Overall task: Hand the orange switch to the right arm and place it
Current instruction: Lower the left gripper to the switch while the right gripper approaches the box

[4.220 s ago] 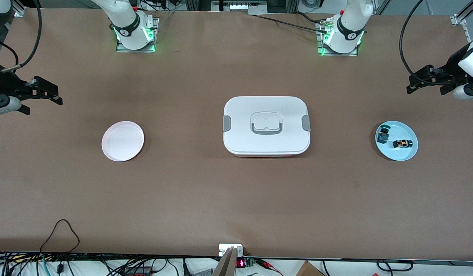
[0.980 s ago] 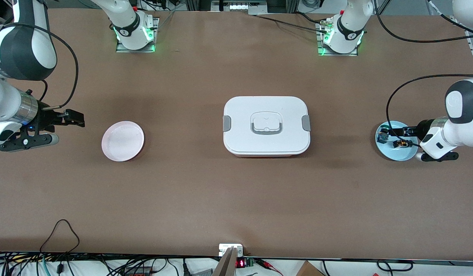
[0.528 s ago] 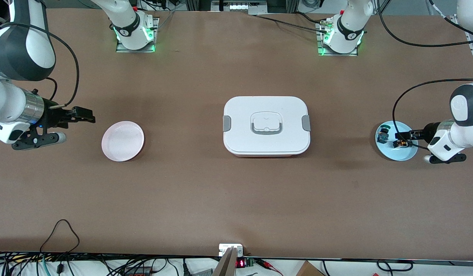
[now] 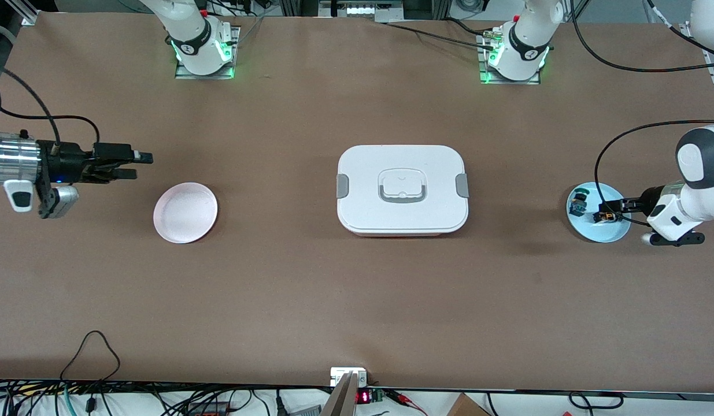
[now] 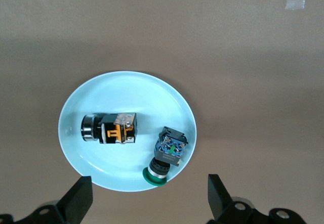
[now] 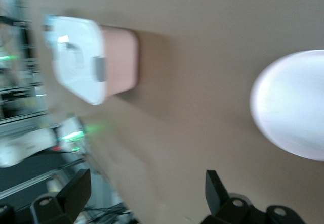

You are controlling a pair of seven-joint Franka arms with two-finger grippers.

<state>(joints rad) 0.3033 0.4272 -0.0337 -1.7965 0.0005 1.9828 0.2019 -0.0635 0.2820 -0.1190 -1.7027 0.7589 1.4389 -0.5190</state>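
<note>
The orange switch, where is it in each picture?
Front view: the orange switch lies on the blue plate at the left arm's end of the table.
Left wrist view: the same switch lies on that plate, beside the green switch.
Right wrist view: not in it.
Shared landmark: the blue plate.

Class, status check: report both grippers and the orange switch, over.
Left gripper open over blue plate. Orange switch lies on it beside green switch, ungripped. Right gripper open near pink plate. Nothing blocking.
</note>
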